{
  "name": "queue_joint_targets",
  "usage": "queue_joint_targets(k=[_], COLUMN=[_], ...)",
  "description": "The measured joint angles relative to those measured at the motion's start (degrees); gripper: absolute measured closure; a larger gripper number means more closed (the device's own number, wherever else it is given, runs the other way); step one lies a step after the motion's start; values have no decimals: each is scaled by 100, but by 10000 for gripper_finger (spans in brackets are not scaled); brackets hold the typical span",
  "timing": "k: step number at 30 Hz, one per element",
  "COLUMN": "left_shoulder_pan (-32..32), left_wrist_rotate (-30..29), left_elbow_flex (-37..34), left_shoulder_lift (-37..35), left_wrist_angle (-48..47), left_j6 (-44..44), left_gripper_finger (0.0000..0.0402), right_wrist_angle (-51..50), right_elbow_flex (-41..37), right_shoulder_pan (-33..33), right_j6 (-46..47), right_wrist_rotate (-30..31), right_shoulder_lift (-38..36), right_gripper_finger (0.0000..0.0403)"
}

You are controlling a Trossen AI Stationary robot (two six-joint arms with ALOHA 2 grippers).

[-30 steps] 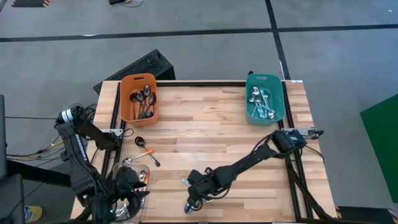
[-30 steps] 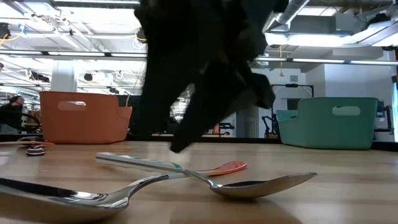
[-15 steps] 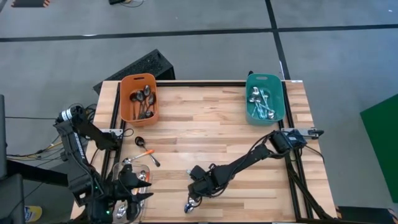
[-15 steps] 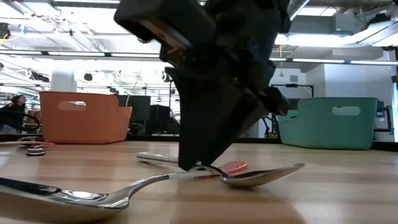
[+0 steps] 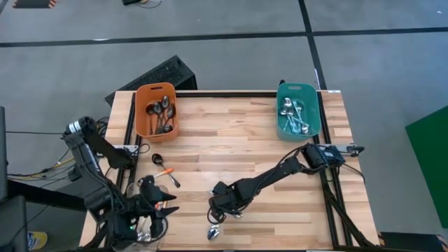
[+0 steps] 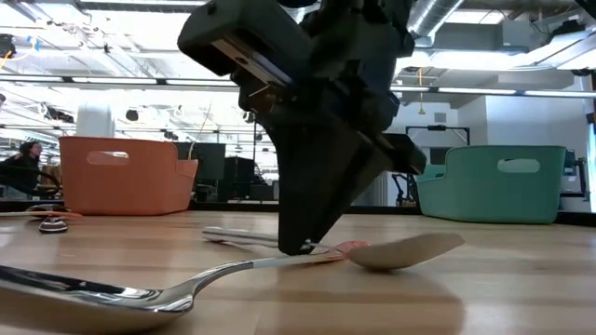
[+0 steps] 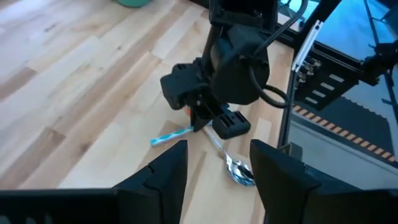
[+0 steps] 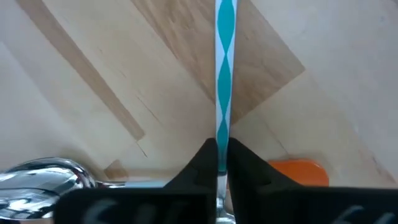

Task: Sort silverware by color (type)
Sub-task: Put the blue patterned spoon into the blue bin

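Note:
My right gripper [image 5: 215, 204] stands near the middle of the table's near edge, shut on a spoon with a light-blue striped handle [image 8: 224, 74]. The spoon's shiny bowl [image 6: 407, 251] shows in the low view to the right of the fingers. An orange handle end [image 8: 300, 172] lies on the wood just beside them. A metal spoon [image 7: 238, 170] lies nearer the near edge. My left gripper [image 7: 217, 180] hovers open at the near left corner [image 5: 161, 210], nothing between its fingers. My right gripper pinches the blue-handled spoon between its two fingers, at the inner end of the handle [image 8: 222, 148], about the spoon's middle. The fingers [image 6: 300, 240] come from above, pointing down. The spoon lies close to level at the tabletop, bowl tipped up; whether it is clear of the wood I cannot tell.
An orange bin [image 5: 157, 110] with dark spoons stands at the far left, a teal bin [image 5: 299, 110] with spoons at the far right. A dark spoon [image 5: 157, 159] and an orange-handled spoon [image 5: 165, 172] lie left of centre. Bare wood lies between the bins.
My right gripper has come down onto the blue-handled spoon and shut on it. The spoon has shifted a little toward the table's right, and its bowl has tipped up. My left gripper has drifted slightly toward the right.

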Motion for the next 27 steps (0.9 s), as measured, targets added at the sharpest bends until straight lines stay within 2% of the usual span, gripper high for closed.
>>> queue_joint_targets(k=[3, 10, 13, 19, 24, 27], left_shoulder_pan=[80, 158, 155, -81, -236, -375], left_wrist_rotate=[25, 24, -12, -528, -741, -923], left_elbow_flex=[1, 2, 3, 3, 3, 2], left_shoulder_lift=[-44, -76, -74, -74, -74, -72], left_wrist_angle=[3, 26, 36, 130, 289, 472], left_j6=[151, 418, 353, 321, 278, 283], left_gripper_finger=[242, 242, 242, 242, 242, 242], right_wrist_angle=[-4, 17, 28, 53, 220, 196], right_elbow_flex=[-8, -22, -22, -22, -19, -13], right_shoulder_pan=[44, 273, 383, 645, 882, 923], right_j6=[4, 381, 579, 627, 328, -143], right_wrist_rotate=[-1, 53, 251, 1200, 2506, 2942], right_shoulder_lift=[-68, -276, -434, -1020, -1573, -1905], right_gripper_finger=[387, 389, 389, 389, 389, 389])
